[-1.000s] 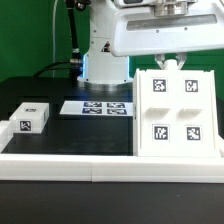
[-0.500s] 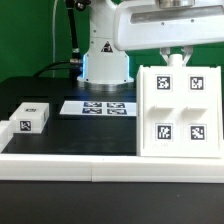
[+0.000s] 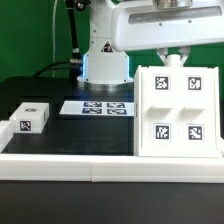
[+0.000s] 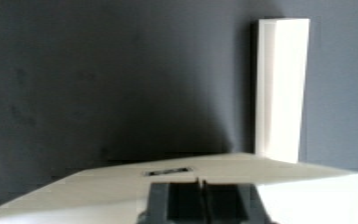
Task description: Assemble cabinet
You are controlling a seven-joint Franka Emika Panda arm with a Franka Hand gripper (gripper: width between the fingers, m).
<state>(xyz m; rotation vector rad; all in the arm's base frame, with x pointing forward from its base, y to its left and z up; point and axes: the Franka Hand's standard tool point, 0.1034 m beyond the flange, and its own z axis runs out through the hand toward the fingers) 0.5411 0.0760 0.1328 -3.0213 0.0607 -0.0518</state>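
Since a second ago the cabinet (image 3: 180, 110) and the claw (image 3: 177, 60) above it have edged together toward the exterior view's right and a touch upward, while over the last half second both have shifted slightly back to the left. Both fingertips are hidden behind the cabinet's top edge in the exterior view, and the arm above them is cut off by the upper edge of the frame. From the wrist, the claw (image 4: 197, 200) shows only as dark fingers (image 4: 167, 200) set close together, in front of a white slab of the cabinet (image 4: 140, 185), so the contact itself is hard to make out; it is shut on nothing at the cabinet's top edge. A long white strip (image 4: 279, 90) lies flat beyond that slab against the dark desk (image 4: 87, 90), and I cannot tell which part it is. In the exterior view the cabinet stands at the right of the frame, a broad white face turned to the camera, bearing four black-and-white square tags in two rows, each on a slightly raised panel. A small white block (image 3: 33, 117) with tags lies at the exterior view's left, well apart from it. The marker board (image 3: 97, 106) lies flat between them, farther back, just before the arm's white base (image 3: 105, 62). A long low white rail (image 3: 70, 165) crosses the foreground and hides the cabinet's foot
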